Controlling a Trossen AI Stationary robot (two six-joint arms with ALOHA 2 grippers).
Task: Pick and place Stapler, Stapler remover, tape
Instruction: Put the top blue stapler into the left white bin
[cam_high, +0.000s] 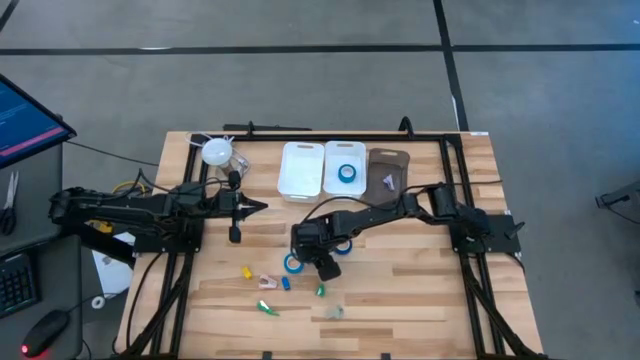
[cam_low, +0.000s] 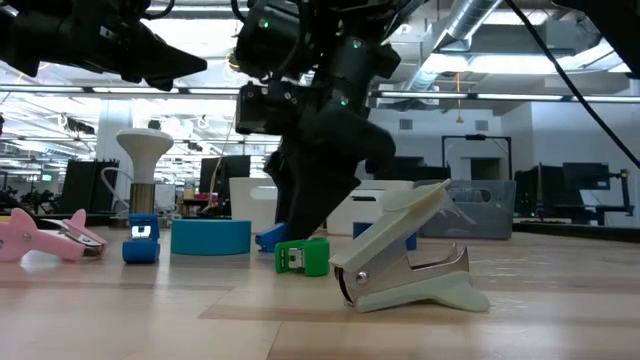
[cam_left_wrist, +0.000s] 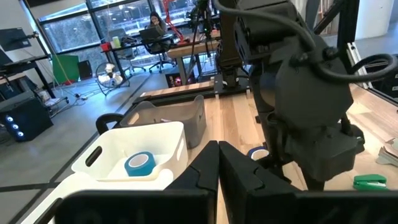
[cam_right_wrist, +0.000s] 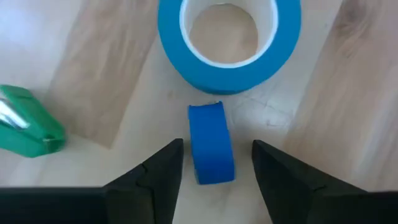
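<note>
Had the right gripper (cam_right_wrist: 216, 149) parked near the middle of the wooden table (cam_high: 420, 300), jaws wide and straddling a small blue plastic oblong piece (cam_right_wrist: 211, 140), not touching it. It looked like a mini stapler, though I couldn't be sure. It sat just beside a flat blue tape roll with a pale core (cam_right_wrist: 229, 37). My guess: light, rigid, slick plastic that tips easily, so pinch its long flat sides low down.

Bins ran along the far edge. One white plastic bin (cam_high: 345, 155) held a blue tape roll (cam_high: 347, 173), and I saw nothing in the other white bin (cam_high: 300, 170). The grey bin (cam_high: 388, 160) had something pale I couldn't identify. The left gripper (cam_high: 255, 207) waited near the left edge, pinched closed and empty.
</note>
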